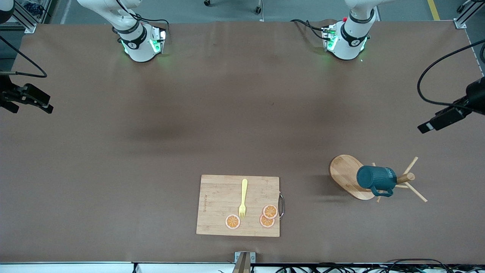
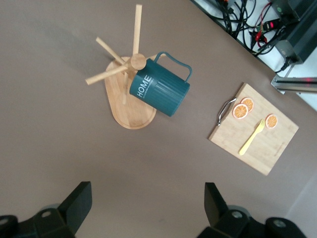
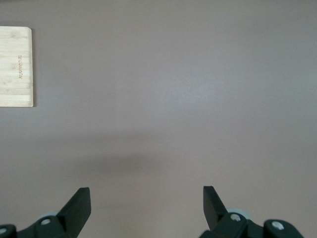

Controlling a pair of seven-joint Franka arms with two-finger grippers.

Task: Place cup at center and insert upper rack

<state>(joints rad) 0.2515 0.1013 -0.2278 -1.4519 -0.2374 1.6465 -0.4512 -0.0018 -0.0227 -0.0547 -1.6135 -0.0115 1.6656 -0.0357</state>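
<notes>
Basically, the wide brown table (image 1: 242, 125) carries everything: a rectangular light bamboo cutting board (image 1: 219, 204) with a metal handle sits near the front camera at mid-table, and toward the left arm's end stands an oval-based wooden mug rack with slanting pegs (image 1: 343, 172). The dark teal ribbed ceramic mug marked HOME (image 1: 376, 178) hangs on that rack, tipped on its side on an upper peg, its loop handle toward the front camera; so the cup is at the rack, well apart from the table's middle, not at centre. On the board lie a yellow plastic fork (image 1: 243, 198) and three orange fruit slices (image 1: 268, 216), the fork between them. Judging by looks, the mug is stiff, glazed, fairly heavy and breakable, slippery on the ribs; the wall at the rim or the loop handle (image 2: 174, 65) looks like the safest hold, lifting along the peg so the light rack does not tip. The left gripper (image 2: 147, 203) hangs high over bare table toward the left arm's end, looking down on rack and mug, fingers spread wide, holding nothing. The right gripper (image 3: 146, 203) hangs over bare table toward the right arm's end, also spread wide and holding nothing.
</notes>
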